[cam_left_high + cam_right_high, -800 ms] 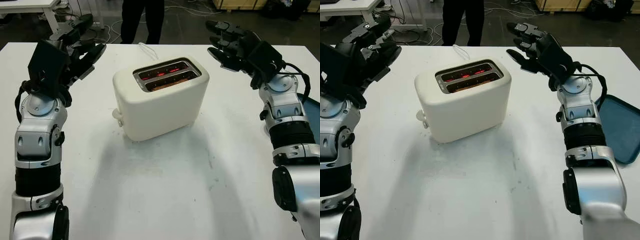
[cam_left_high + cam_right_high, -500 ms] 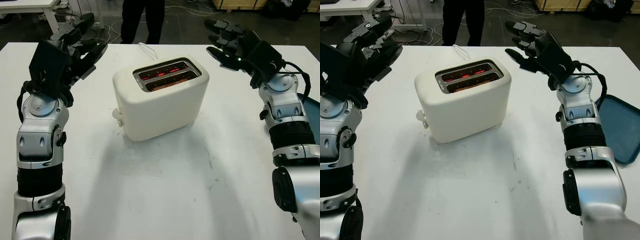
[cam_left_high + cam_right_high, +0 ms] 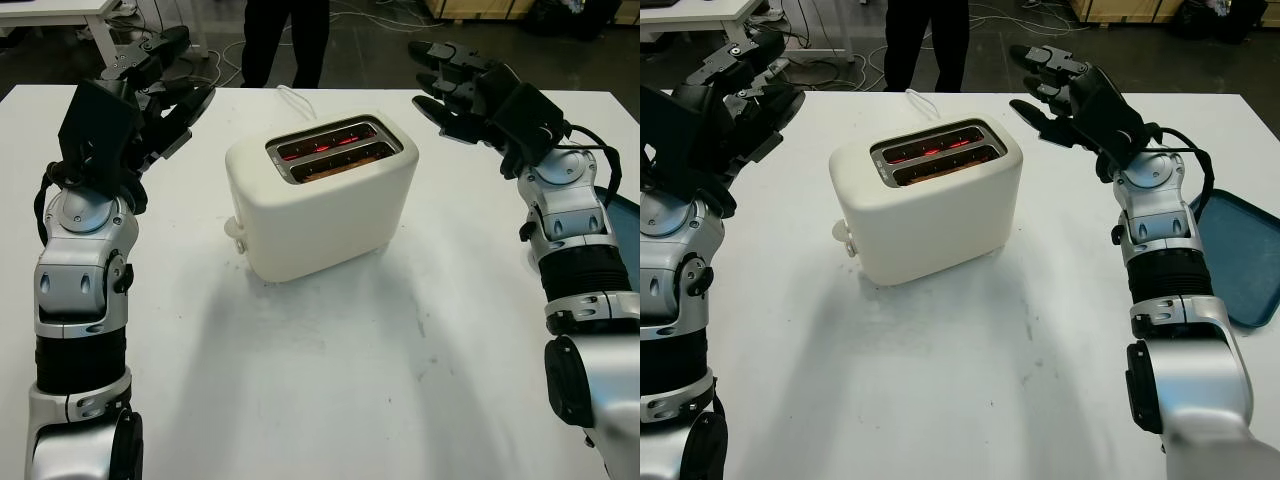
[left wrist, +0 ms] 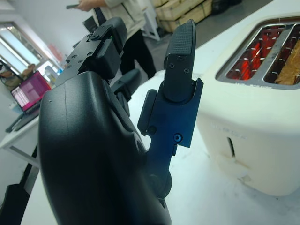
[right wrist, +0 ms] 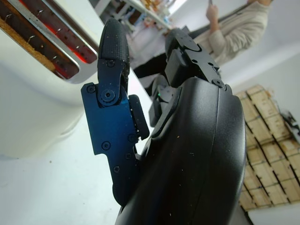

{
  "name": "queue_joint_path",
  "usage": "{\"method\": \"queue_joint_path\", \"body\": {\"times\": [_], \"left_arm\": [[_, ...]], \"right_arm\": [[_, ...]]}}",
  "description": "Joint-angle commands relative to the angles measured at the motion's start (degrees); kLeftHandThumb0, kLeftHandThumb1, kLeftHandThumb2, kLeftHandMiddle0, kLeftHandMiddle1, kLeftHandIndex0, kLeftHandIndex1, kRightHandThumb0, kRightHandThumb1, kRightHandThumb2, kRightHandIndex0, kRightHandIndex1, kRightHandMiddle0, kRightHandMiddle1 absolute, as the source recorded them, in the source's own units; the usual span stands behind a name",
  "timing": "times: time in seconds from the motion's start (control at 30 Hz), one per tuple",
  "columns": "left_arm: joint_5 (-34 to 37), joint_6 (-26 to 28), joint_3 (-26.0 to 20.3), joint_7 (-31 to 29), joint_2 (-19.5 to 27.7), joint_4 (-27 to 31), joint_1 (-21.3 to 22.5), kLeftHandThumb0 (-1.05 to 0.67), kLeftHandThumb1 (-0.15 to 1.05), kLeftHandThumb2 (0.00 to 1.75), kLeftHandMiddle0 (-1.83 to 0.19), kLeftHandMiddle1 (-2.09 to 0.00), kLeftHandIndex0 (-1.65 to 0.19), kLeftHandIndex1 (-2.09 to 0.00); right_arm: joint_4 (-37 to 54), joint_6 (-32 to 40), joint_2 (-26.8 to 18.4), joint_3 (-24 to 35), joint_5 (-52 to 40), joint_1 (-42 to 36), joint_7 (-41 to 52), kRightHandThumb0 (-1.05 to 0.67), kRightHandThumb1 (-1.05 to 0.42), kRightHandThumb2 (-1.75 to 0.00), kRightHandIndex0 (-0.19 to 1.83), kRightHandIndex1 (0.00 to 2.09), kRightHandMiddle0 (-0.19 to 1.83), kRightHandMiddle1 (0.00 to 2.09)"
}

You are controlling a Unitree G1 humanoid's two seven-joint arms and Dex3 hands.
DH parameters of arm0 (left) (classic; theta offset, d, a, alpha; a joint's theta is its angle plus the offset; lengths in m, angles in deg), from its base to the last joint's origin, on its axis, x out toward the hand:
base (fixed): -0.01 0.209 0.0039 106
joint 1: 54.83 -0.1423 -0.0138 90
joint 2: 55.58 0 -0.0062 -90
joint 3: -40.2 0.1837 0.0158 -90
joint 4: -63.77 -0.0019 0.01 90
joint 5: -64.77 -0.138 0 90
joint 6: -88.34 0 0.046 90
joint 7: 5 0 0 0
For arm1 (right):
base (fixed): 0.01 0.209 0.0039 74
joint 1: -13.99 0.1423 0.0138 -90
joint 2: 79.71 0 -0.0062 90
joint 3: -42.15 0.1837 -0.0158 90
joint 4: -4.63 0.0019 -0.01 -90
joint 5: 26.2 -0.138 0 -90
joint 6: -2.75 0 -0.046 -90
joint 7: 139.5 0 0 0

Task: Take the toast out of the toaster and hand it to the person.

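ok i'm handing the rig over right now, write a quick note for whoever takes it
Left hand: open, raised above the table to the left of the toaster, holding nothing.
Right hand: open, raised to the right of the toaster, holding nothing.
Toaster: stands mid-table, both slots glowing red. Toast sits down inside a slot, not popped up.
Person: standing at the far side of the table, behind the toaster.
Blue tray: at the table's right edge.
Done: nothing yet; neither hand touches the toaster.
Left: get the toast out of the slot, then pass it across to the person.
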Motion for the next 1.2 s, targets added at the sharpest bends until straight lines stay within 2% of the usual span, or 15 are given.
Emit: {"method": "queue_joint_path", "body": {"times": [0.0,0.8,1.17], "left_arm": [[0.1,-0.4,-0.2,-0.3,0.1,0.3,0.6,-0.51,0.89,0.13,0.0,-1.04,-0.39,-0.19],[-0.4,2.1,-0.3,0.3,0.1,1.8,-0.4,-0.5,0.91,0.1,0.0,-0.98,-0.37,-0.22],[0.0,-0.1,-1.0,-1.2,0.4,1.1,-1.3,-0.52,0.91,0.09,0.0,-0.97,-0.35,-0.23]], "right_arm": [[-0.4,-0.5,-0.4,0.2,0.1,-0.5,0.0,-0.62,-0.92,-0.4,0.32,0.04,0.36,0.01],[3.4,2.9,0.4,0.4,-1.0,-1.8,0.7,-0.66,-0.92,-0.39,0.32,0.04,0.35,0.0],[2.5,0.6,0.5,1.1,-2.0,-2.0,1.3,-0.66,-0.92,-0.39,0.29,0.02,0.33,0.0]]}}
